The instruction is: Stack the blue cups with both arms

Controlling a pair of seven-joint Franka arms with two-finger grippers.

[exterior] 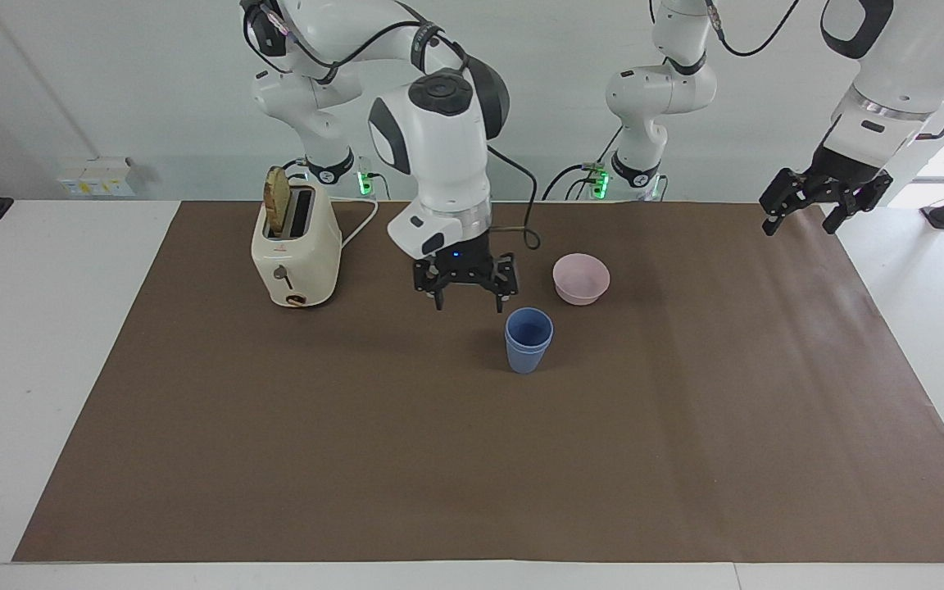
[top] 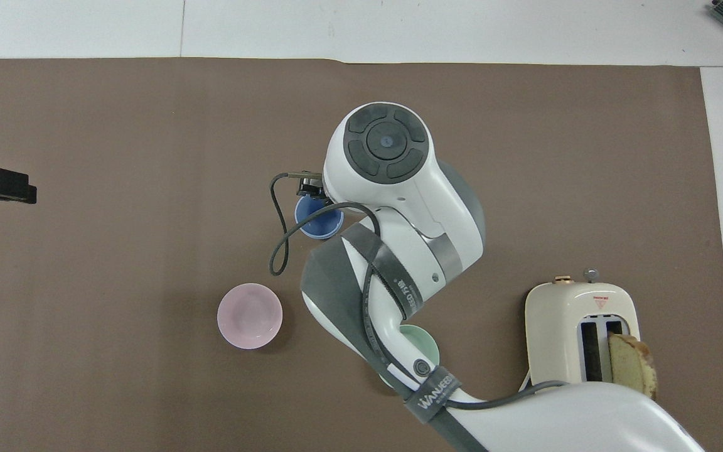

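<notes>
Nested blue cups (exterior: 528,340) stood upright, seemingly fully seated. Right claw (exterior: 469,298) hung spread beside them; left claw (exterior: 799,215) waited, spread.

Two periwinkle-blue plastic tumblers (exterior: 528,340) stand nested as one stack. Two small round bowls: one pink bowl (exterior: 581,278) and one mint-green bowl (top: 425,344). One cream two-slot toaster (exterior: 295,248) holds one bread slice (exterior: 277,200).

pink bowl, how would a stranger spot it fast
Start at the brown mat, toward the robots' side. The pink bowl sits there, slightly nearer the robots than the stacked blue cups. It is low, wide and pale pink; the cups are tall and blue.
</notes>
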